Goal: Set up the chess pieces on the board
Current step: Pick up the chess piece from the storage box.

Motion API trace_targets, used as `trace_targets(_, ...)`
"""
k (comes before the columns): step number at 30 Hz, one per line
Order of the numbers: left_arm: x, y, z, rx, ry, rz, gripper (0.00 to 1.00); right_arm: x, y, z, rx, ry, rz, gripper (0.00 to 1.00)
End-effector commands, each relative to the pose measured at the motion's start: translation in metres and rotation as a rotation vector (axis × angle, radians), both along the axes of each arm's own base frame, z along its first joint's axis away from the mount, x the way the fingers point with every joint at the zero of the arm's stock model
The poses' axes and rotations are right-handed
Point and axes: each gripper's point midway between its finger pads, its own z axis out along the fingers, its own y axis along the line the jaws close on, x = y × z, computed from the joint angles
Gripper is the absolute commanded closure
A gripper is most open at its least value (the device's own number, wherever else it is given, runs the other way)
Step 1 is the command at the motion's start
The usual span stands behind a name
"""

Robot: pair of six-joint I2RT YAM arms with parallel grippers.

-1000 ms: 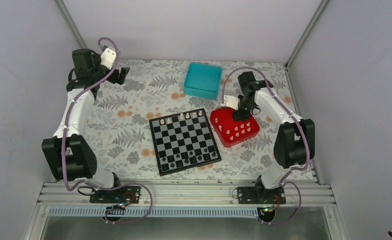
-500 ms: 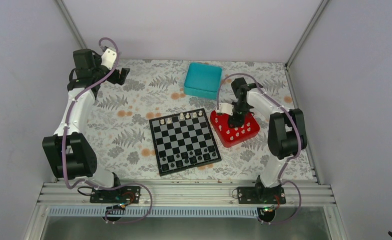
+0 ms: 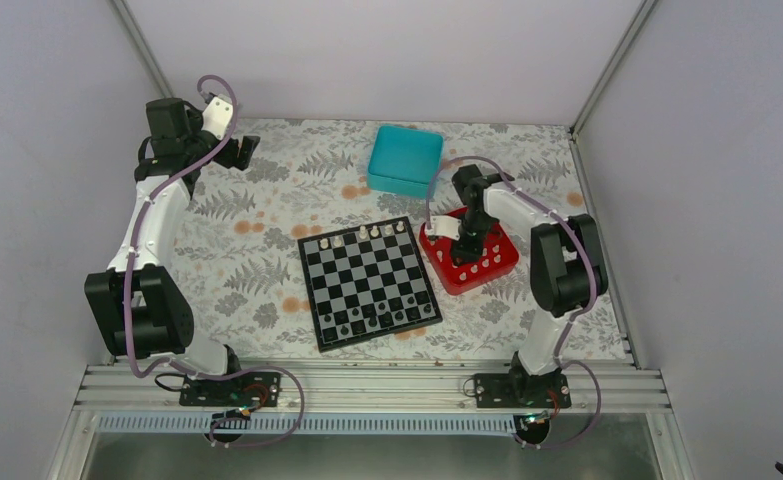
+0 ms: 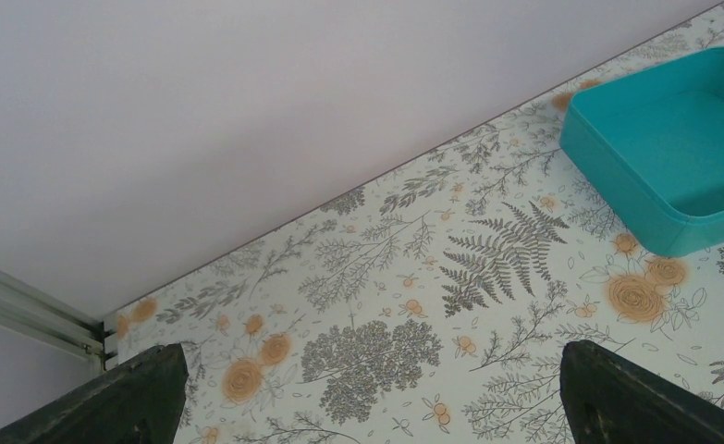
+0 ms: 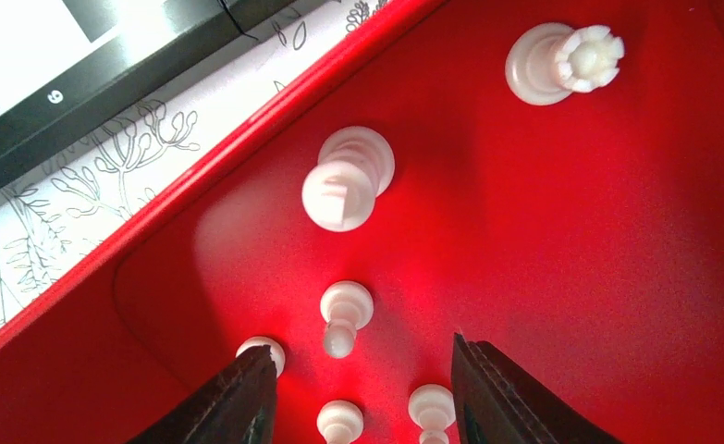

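Observation:
The board (image 3: 369, 281) lies mid-table with a few white pieces (image 3: 363, 233) on its far row and dark ones on its near row. Several white chess pieces (image 3: 480, 262) stand in the red tray (image 3: 501, 268). My right gripper (image 3: 464, 240) hangs low over the tray, open and empty. In the right wrist view its fingers (image 5: 233, 398) straddle white pawns (image 5: 343, 313), with a larger piece (image 5: 347, 180) and a crowned piece (image 5: 564, 61) beyond, and the board's corner (image 5: 80, 69) at top left. My left gripper (image 3: 244, 150) is open and empty at the far left, with only fingertips (image 4: 136, 393) showing.
A teal box (image 3: 406, 159) stands behind the tray and also shows in the left wrist view (image 4: 672, 139). The red tray's wall (image 5: 201, 171) rises between the pawns and the board. White enclosure walls and metal posts ring the floral table cover.
My right gripper has moved left and down into the red tray, over the white pieces. The left arm has not moved.

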Motion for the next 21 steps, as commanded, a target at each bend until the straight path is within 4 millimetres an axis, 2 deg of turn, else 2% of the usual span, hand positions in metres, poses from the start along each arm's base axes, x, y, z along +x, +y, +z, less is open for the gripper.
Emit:
trace_targets(1, 0.002, 0.001, 0.004, -0.004, -0.014, -0.002, 0.0, -0.003, 0.0, -0.011, -0.016, 0.021, -0.015, 0.5)
trace_targets(10, 0.001, 0.0, 0.004, -0.007, -0.015, -0.01, 0.0, -0.004, 0.003, -0.02, -0.007, 0.028, -0.017, 0.56)
trace_targets(13, 0.001, -0.001, 0.004, -0.009, -0.012, -0.013, 0.0, -0.005, 0.002, -0.023, -0.01, 0.03, -0.018, 0.63)
trace_targets(16, 0.0, -0.001, 0.005, -0.01, -0.013, -0.015, 0.0, -0.004, 0.001, -0.024, -0.016, 0.027, -0.02, 0.74)
trace_targets(21, 0.0, -0.002, 0.004, -0.01, -0.012, -0.018, 0.0, -0.003, 0.0, -0.026, -0.028, 0.025, -0.023, 0.76)
